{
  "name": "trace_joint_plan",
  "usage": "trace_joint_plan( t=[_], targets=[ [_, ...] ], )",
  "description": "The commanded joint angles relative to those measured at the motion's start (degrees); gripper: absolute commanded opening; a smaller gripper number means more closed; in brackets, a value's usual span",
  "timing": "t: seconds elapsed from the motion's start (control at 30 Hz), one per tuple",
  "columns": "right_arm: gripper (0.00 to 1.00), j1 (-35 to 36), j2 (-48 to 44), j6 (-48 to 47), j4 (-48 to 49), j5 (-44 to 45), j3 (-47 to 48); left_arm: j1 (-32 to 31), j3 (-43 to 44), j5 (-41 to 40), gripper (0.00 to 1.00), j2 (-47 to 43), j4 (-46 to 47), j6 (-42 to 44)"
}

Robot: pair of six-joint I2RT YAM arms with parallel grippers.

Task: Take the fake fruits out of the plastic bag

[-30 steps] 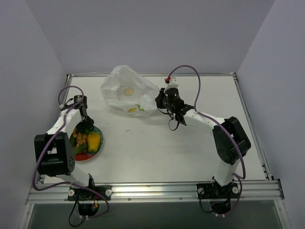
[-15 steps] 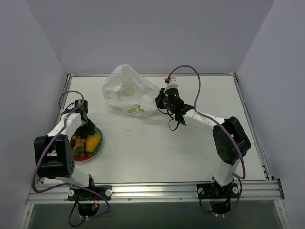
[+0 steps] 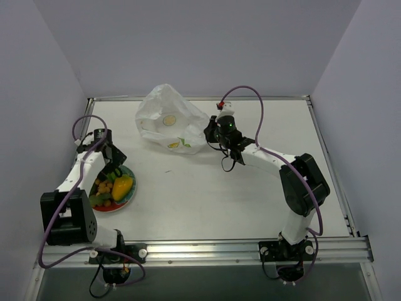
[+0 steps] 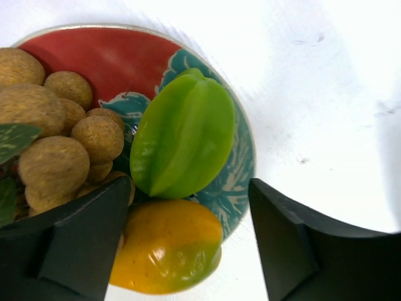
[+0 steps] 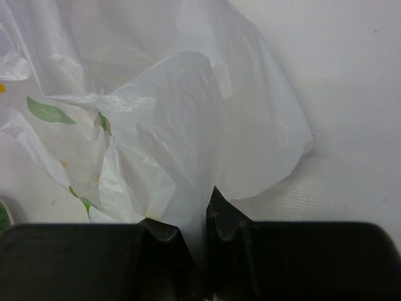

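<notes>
Just below spread left claw (image 4: 189,188), green fruit (image 4: 185,135), starfruit (image 4: 169,248), on plate (image 4: 106,53)

plastic bag (image 5: 156,94): thin, crinkled, translucent | fake fruits (image 4: 183,135): glossy | table (image 4: 326,75): matt

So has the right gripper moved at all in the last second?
No. The right gripper sits at the same spot below the far edge of the table, shut on the plastic bag at its right corner.
</notes>
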Motion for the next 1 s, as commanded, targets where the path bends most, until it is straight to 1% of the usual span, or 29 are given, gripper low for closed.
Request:
trace_joint_plan(
  t=[0.0, 0.13, 0.3, 0.4, 0.43, 0.47, 0.53, 0.57, 0.63, 0.7, 0.73, 0.8, 0.83, 0.87, 0.93, 0.97],
  targets=[
    [0.06, 0.5, -2.3, -0.2, 1.6, 1.0, 0.2, 0.4, 1.6, -0.5, 0.76, -5.6, 0.8, 1.3],
    [0.06, 0.7, -1.8, -0.4, 1.7, 1.1, 0.3, 0.4, 1.8, 0.8, 0.81, -8.9, 1.6, 2.3],
    [0.08, 1.0, -1.4, -0.5, 1.5, 1.5, 0.4, -0.9, 2.8, 4.8, 0.83, -14.0, 6.5, 5.5],
    [0.09, 1.1, -1.2, -0.9, 1.0, 1.8, 0.9, -4.2, 7.0, 2.2, 0.85, -16.9, 6.8, 9.7],
    [0.1, 1.1, -1.2, -1.0, 0.6, 2.0, 1.0, -7.3, 8.2, 1.4, 0.87, -18.5, 6.5, 10.9],
    [0.12, 1.1, -1.5, -1.1, 0.5, 2.2, 0.9, -8.5, 10.8, 0.9, 0.88, -19.4, 6.4, 13.9],
    [0.14, 1.3, -1.8, -1.1, 0.4, 2.7, 0.9, -11.0, 13.1, 0.0, 0.93, -22.1, 5.8, 16.8],
    [0.15, 1.3, -2.4, -1.2, 0.3, 3.1, 0.9, -13.1, 14.7, 0.2, 0.94, -23.3, 5.3, 18.9],
    [0.19, 1.6, -3.2, -1.3, 0.2, 3.2, 0.7, -14.6, 15.1, 2.1, 0.94, -27.0, 4.6, 20.5],
    [0.26, 2.1, -4.7, -1.7, -0.3, 4.5, 0.6, -15.4, 13.7, 4.2, 0.94, -29.9, 4.3, 21.7],
    [0.29, 2.2, -5.2, -1.9, -0.5, 4.9, 0.6, -15.4, 13.0, 6.8, 0.94, -32.8, 4.4, 22.1],
    [0.45, 2.5, -6.8, -2.4, -1.0, 6.1, 0.7, -15.5, 10.5, 8.6, 0.94, -35.7, 4.3, 23.3],
    [0.55, 2.8, -7.2, -2.3, -2.1, 6.7, 0.8, -15.5, 9.6, 9.0, 0.94, -38.8, 4.2, 23.7],
    [0.76, 2.9, -7.9, -2.5, -3.0, 7.3, 1.6, -15.5, 8.6, 9.5, 0.94, -40.4, 4.3, 24.7],
    [0.96, 3.6, -8.6, -2.5, -7.1, 10.3, 2.7, -15.5, 6.7, 9.5, 0.94, -44.4, 4.2, 25.9],
    [1.0, 3.8, -9.6, -2.4, -8.3, 11.8, 3.7, -15.5, 6.2, 9.4, 0.94, -45.9, 4.3, 27.4]
  ],
)
